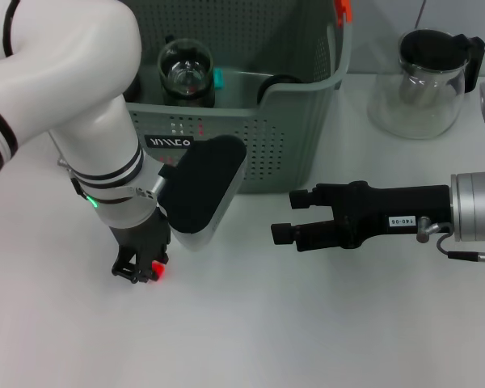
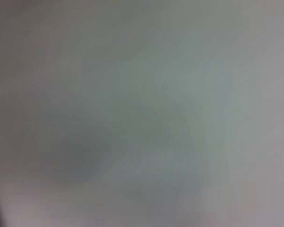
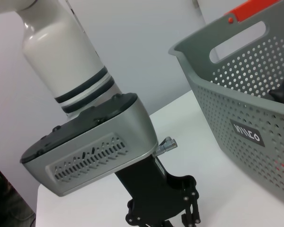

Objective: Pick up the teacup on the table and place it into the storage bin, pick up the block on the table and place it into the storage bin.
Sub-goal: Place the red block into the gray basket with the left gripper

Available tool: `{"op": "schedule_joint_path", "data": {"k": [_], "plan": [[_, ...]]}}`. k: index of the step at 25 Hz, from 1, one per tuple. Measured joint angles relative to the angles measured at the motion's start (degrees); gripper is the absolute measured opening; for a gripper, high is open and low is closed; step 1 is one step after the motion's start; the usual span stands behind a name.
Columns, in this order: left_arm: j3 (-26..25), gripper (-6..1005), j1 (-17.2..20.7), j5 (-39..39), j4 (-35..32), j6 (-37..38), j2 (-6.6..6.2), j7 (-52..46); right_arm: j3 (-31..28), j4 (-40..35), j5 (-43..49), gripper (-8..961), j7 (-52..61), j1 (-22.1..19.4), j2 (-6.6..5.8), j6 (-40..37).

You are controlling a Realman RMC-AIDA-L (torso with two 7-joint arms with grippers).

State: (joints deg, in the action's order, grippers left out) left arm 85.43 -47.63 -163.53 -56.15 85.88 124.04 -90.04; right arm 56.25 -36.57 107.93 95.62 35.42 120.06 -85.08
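Storage bin (image 1: 291,121) upright, long axis across the table (image 1: 307,323).

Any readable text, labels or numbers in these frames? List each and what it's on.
"140-06": white sticker on the right gripper, as best it reads.
White brand lettering on the black label of the storage bin: stylised, roughly "VINCO", not certain; it shows again in the right wrist view.
Left wrist view: no text.
Nothing legible on the teapot or the left gripper.
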Motion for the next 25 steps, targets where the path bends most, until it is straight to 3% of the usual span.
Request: {"op": "schedule_joint_path", "data": {"k": [10, 25], "plan": [[0.5, 358, -0.19, -0.13, 0.26, 0.3, -0.11, -1.02, -0.09, 0.01, 0.0, 936, 0.0, -0.01, -0.1, 0.0], [0.62, 340, -0.31, -0.13, 1.4, -0.87, 0.06, -0.67, -0.25, 0.15, 0.0, 936, -0.23, -0.07, -0.08, 0.0]]}}
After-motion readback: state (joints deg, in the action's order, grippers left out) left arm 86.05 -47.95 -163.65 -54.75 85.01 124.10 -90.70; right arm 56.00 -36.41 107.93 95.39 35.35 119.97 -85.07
